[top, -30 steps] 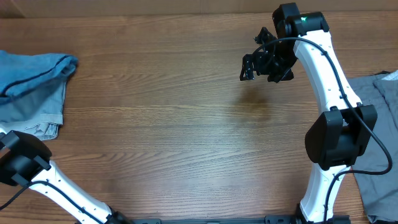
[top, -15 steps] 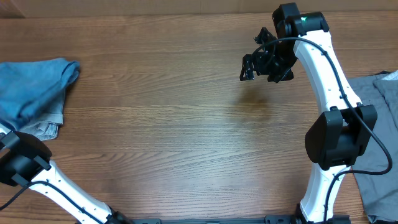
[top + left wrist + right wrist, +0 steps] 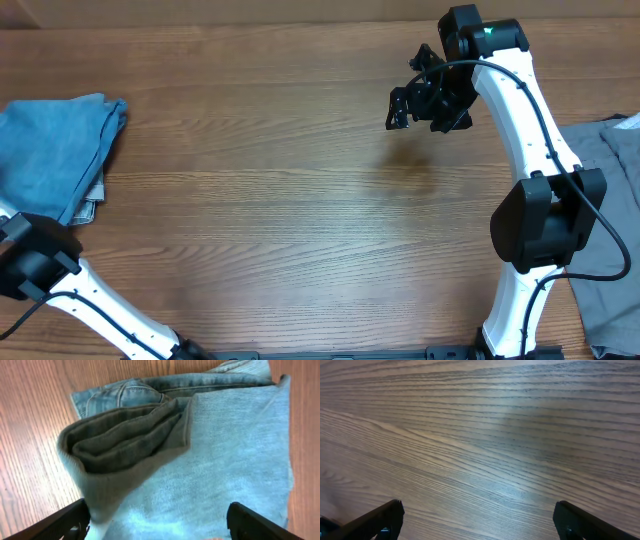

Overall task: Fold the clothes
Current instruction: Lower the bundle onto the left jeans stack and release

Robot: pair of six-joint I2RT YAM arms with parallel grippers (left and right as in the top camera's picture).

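The light-blue denim jeans (image 3: 52, 150) lie in a folded stack at the table's far left edge. In the left wrist view the jeans (image 3: 230, 455) fill the frame, a rolled fold (image 3: 125, 445) bulging on their left side and a stitched waistband behind it. My left gripper (image 3: 160, 532) is open, its fingers wide apart on either side of the cloth and pinching nothing. My right gripper (image 3: 415, 100) hangs open over bare wood at the back right, and the right wrist view shows nothing between its fingers (image 3: 380, 520).
Grey trousers (image 3: 618, 210) lie at the right edge, partly behind the right arm's white link (image 3: 530, 120). The left arm's black joint (image 3: 30, 255) sits at the lower left. Wooden tabletop (image 3: 280, 200) spans the middle.
My left gripper has gone from shut to open and let go of the jeans. The top denim layer has dropped and settled flatter on the stack. The right arm has not moved.
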